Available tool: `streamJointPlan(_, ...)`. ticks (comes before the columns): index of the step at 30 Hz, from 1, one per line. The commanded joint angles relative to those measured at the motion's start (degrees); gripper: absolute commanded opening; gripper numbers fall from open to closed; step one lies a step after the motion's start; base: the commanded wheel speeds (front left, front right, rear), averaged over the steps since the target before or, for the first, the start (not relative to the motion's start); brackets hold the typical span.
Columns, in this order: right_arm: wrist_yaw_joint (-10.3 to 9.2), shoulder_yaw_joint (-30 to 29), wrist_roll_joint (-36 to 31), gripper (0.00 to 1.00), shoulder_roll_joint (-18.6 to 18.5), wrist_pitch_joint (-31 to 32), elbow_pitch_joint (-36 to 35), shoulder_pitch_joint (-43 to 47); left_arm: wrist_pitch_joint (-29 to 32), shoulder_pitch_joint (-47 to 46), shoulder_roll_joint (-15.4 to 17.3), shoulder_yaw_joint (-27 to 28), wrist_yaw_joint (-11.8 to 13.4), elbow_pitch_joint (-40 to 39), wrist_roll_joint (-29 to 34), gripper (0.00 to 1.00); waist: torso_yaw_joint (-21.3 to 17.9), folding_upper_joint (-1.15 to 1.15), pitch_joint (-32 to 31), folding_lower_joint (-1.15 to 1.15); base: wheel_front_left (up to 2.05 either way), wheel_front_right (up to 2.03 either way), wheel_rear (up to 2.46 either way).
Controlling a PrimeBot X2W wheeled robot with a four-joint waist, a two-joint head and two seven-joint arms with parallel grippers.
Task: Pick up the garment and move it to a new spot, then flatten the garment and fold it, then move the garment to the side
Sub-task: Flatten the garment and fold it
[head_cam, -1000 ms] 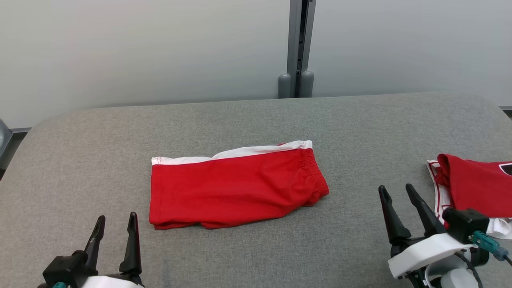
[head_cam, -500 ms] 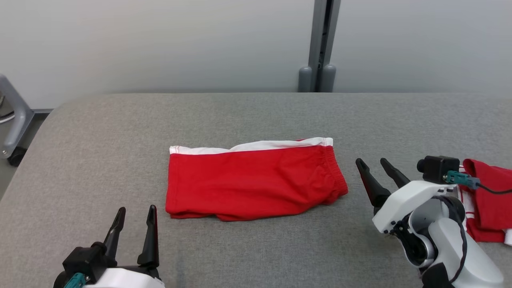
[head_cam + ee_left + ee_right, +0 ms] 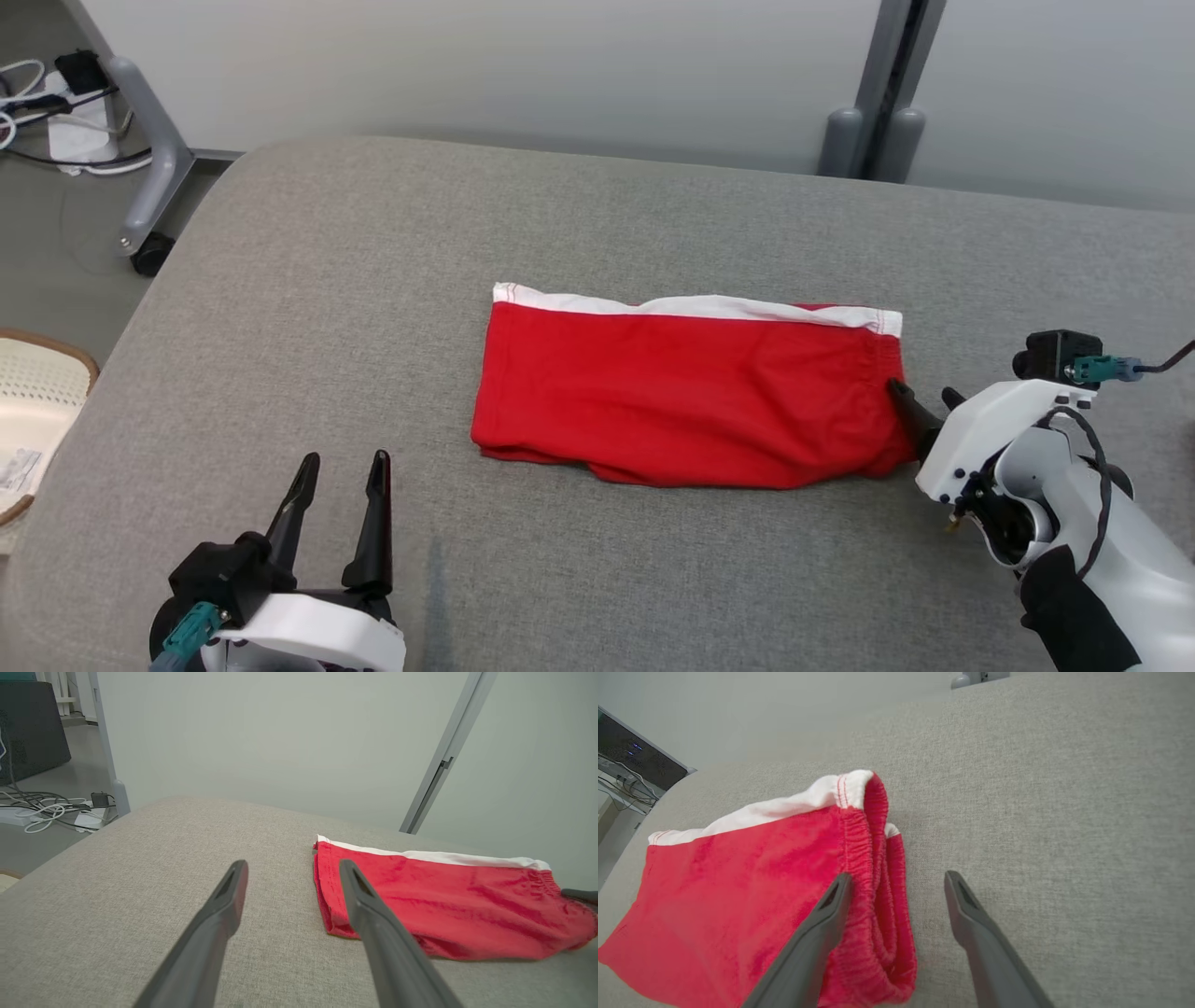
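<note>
Red shorts (image 3: pixel 691 397) with a white band along the far edge lie folded flat near the middle of the grey padded table (image 3: pixel 373 280), elastic waistband towards the robot's right.

Over on the right, the right gripper (image 3: pixel 921 390) is in low at that waistband end. Its white wrist is angled inward, and the forearm comes up from the lower right corner of the head view. Jaws wide apart! Down the right wrist view, the right gripper (image 3: pixel 899 875) straddles the gathered waistband. One finger sits over the red cloth and the other over bare grey fabric, with the folded edge between them. Whether either finger actually presses the cloth, I can't tell.

On the left, the left gripper (image 3: pixel 345 457) sits at the near edge of the table, fingers pointing away from the robot, spread wide and holding nothing. It is well short of the shorts' hem end. The left wrist view puts the left gripper (image 3: pixel 293 863) above the grey surface, with the hem corner just behind one finger.

A wicker basket (image 3: pixel 37 392) sits on the floor off the table's left side.
</note>
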Motion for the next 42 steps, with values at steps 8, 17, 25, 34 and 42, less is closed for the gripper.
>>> streamJointPlan(8, -0.02, -0.04, 4.08, 1.0, 0.26, 7.41, 7.65, -1.07, -0.06, -1.47, -0.66, 1.07, -1.39, 1.41, 1.09, 1.0, 2.22, 0.0, 0.75, 0.0, 0.0, 0.0, 0.0)
streamJointPlan(17, -0.07, -1.36, 6.96, 1.0, 0.66, 8.92, 11.8, -3.14, -0.06, -2.03, -1.16, 1.77, -2.43, 2.65, 1.79, 1.0, 2.76, 0.0, 1.44, 0.0, 0.0, 0.0, 0.0)
streamJointPlan(25, 0.0, -1.9, 10.23, 0.0, 2.28, 6.21, 9.99, -2.9, -0.06, -2.4, -1.19, 2.65, -3.02, 3.61, 2.52, 1.0, 2.86, 0.0, 0.98, 0.0, 0.0, 0.0, 0.0)
streamJointPlan(34, 0.01, -1.71, 13.77, 0.0, 0.48, 3.94, 6.91, -1.32, -0.06, -1.32, -1.28, 2.88, -3.54, 4.19, 3.35, 1.0, 0.33, 0.0, -1.54, 0.0, 0.0, 0.0, 0.0)
streamJointPlan(42, 0.01, 0.68, 14.54, 0.0, -5.32, 7.06, 4.19, 1.29, -0.06, -0.19, -1.54, 2.66, -3.62, 4.58, 3.22, 1.0, -3.37, 0.0, -3.32, 0.0, 0.0, 0.0, 0.0)
